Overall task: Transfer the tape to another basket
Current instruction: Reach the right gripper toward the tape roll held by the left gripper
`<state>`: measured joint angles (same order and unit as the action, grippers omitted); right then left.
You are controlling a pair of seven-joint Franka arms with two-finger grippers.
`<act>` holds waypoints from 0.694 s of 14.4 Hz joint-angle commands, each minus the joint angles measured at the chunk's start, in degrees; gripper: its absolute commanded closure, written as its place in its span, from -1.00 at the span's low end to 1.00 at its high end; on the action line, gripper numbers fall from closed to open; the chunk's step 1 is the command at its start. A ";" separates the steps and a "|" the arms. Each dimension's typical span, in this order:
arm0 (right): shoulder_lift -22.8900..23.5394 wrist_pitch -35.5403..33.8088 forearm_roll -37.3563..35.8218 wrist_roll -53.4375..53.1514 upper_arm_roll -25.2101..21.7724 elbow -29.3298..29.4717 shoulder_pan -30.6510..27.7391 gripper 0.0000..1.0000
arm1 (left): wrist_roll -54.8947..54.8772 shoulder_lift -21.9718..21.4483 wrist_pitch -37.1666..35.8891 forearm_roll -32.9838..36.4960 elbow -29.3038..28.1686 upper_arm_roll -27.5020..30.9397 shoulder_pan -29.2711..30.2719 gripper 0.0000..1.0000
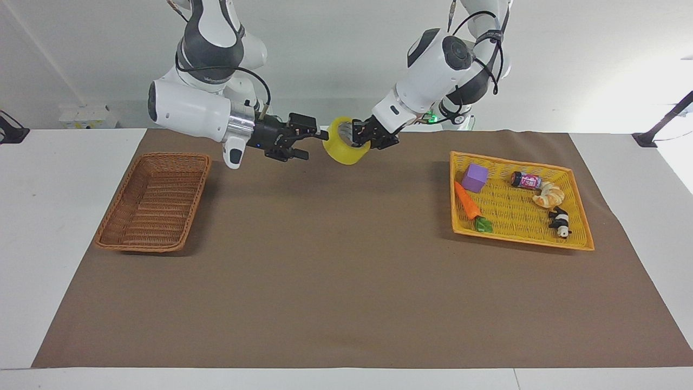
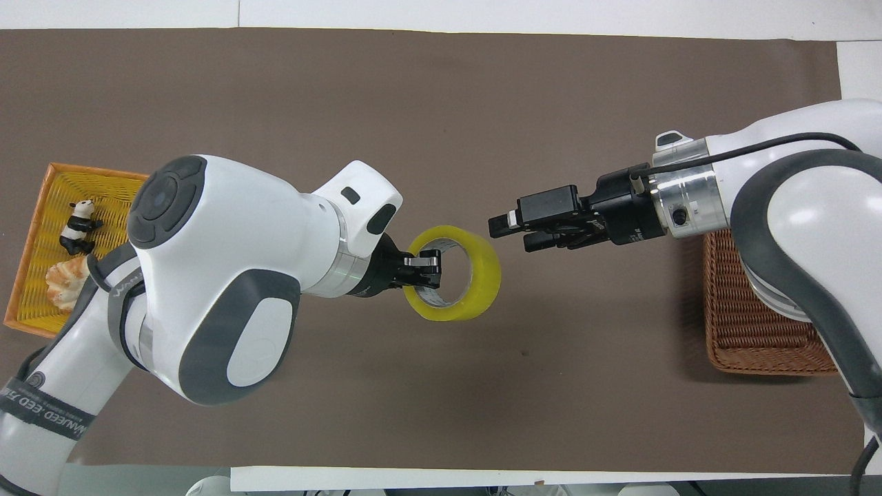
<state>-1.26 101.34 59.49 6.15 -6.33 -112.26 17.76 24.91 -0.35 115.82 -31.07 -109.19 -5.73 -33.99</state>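
You're looking at what is probably a robotics lab: two white arms mounted at a white bench (image 1: 38,227) covered with a brown mat (image 1: 335,271), bare pale walls, and toy props sorted in a yellow tray (image 1: 520,235).

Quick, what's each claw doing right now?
Left gripper: shut on the yellow translucent tape roll.
Right gripper: open, empty, beside the roll.

My white table (image 1: 32,227) carries a brown mat (image 1: 346,281) filling the frame's middle, a pale grey wall (image 1: 325,49) across the top.
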 commanded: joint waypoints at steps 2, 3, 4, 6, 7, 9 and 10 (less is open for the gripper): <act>-3.22 0.52 -2.53 0.09 0.00 -2.87 0.78 -1.00 | 0.49 -0.35 0.99 -1.10 -0.32 0.81 -0.90 1.00; -3.40 0.96 -2.62 0.35 0.00 -3.83 2.09 -1.00 | 0.58 -0.35 1.07 -1.10 -0.41 0.81 -0.99 1.00; -3.49 1.22 -2.71 0.36 0.00 -4.01 2.53 -1.00 | 0.58 -0.35 1.07 -1.10 -0.41 0.81 -0.99 1.00; -3.75 2.71 -2.71 -0.17 0.00 -4.37 3.24 -1.00 | 0.58 -0.35 1.07 -1.10 -0.41 0.81 -0.99 1.00; -3.75 2.98 -2.71 -0.35 0.00 -4.37 3.33 -1.00 | 0.58 -0.35 1.07 -1.10 -0.41 0.81 -0.99 1.00; -3.75 3.25 -2.71 -0.44 0.00 -4.46 4.11 -1.00 | 0.58 -0.44 1.07 -1.10 -0.41 0.81 -0.99 1.00; -3.75 3.25 -2.62 -0.44 0.08 -4.54 4.21 -1.00 | 0.58 -0.44 1.07 -1.10 -0.41 0.81 -0.99 1.00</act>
<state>-3.36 103.47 57.40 6.12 -6.30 -115.02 21.46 24.94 -0.27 115.88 -31.07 -109.19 -5.73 -34.00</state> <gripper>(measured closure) 0.000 0.780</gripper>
